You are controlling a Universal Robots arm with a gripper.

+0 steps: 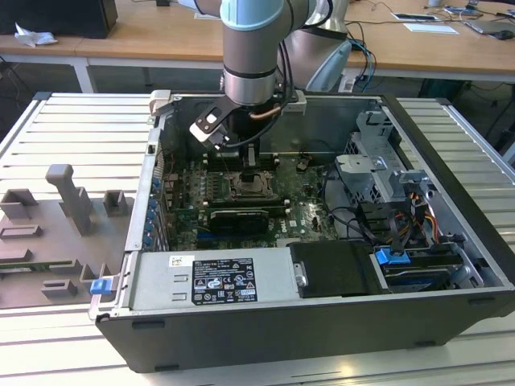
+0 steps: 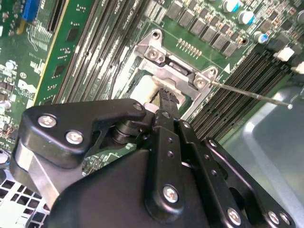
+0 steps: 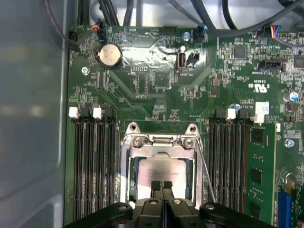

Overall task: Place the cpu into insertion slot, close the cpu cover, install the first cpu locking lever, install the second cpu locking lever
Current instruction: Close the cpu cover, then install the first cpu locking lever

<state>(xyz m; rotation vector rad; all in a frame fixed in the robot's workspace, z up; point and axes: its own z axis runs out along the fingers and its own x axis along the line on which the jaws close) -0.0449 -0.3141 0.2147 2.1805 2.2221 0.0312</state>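
Standing by the slatted counter (image 1: 64, 137), I see the arm reach down into the open computer case (image 1: 471, 217) in the upper middle of the exterior view. Its fingers (image 3: 155, 186) are pressed together with their tips right over the cpu (image 3: 161, 172). In the first wrist view the cpu sits in its socket with the cpu cover (image 3: 159, 152) lying around it. Memory slots (image 3: 90, 161) crowd both sides, a thin lever (image 3: 206, 171) juts out beside the socket, and a coin battery (image 3: 109, 54) lies well apart.

Silver-grey arm (image 1: 249, 60) with a pale blue joint cap (image 1: 251, 10), black cable (image 1: 284, 68), black gripper (image 3: 161, 186) with silver screws (image 2: 170, 193)
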